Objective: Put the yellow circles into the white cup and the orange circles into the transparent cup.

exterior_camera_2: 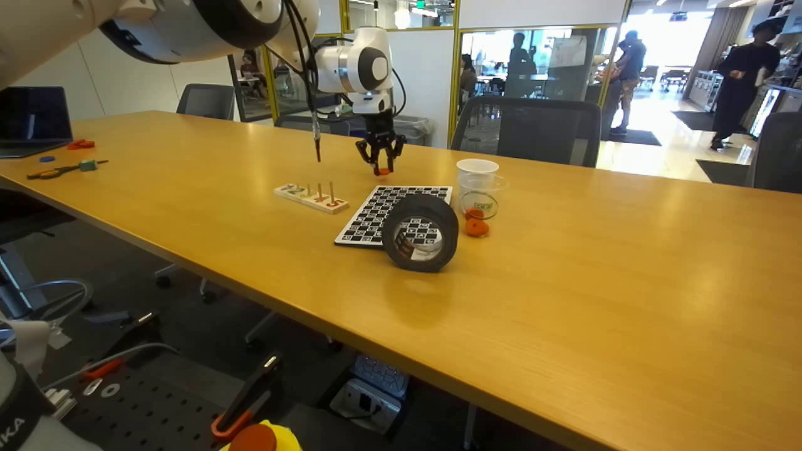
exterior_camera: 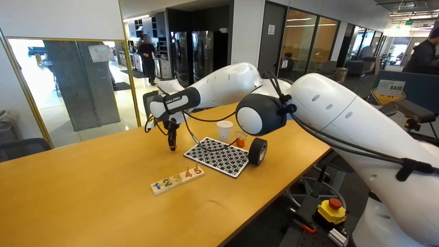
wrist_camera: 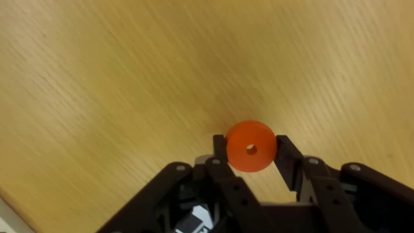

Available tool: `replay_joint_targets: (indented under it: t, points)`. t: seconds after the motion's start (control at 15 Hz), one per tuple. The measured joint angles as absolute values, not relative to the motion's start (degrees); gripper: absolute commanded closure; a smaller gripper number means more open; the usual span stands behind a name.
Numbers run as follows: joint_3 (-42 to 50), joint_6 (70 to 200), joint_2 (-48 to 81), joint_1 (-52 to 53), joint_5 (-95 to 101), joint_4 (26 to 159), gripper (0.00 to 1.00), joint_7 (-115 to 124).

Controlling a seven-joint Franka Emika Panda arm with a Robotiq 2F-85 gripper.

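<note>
My gripper [wrist_camera: 251, 147] is shut on the rim of one orange circle [wrist_camera: 251, 147], a flat orange-red disc with a centre hole. It also shows in both exterior views [exterior_camera: 172, 149] [exterior_camera_2: 383, 168], low over the table beyond the checkered board; I cannot tell whether the disc touches the table. The opaque white cup [exterior_camera: 224, 129] [exterior_camera_2: 477, 166] stands upright beside the board. The transparent cup [exterior_camera: 244, 136] [exterior_camera_2: 492, 193] stands right by it, with more orange circles [exterior_camera: 240, 142] [exterior_camera_2: 477, 227] showing at its bottom. No yellow circles are in view; the white cup's inside is hidden.
The black-and-white checkered board [exterior_camera: 219, 156] lies between gripper and cups. A black tape roll [exterior_camera: 258, 151] [exterior_camera_2: 432, 207] stands on edge at its corner. A wooden numbered peg board [exterior_camera: 177, 180] [exterior_camera_2: 310, 197] lies nearby. A laptop [exterior_camera_2: 31, 122] and pliers [exterior_camera_2: 56, 171] lie farther off.
</note>
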State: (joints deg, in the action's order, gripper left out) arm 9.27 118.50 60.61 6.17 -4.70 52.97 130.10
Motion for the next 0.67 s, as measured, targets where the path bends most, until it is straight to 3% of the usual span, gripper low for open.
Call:
replay_joint_targets:
  t: [0.67]
  points:
    - [13.9,129.0,40.1,4.9,-0.5,75.8,0.77,133.1]
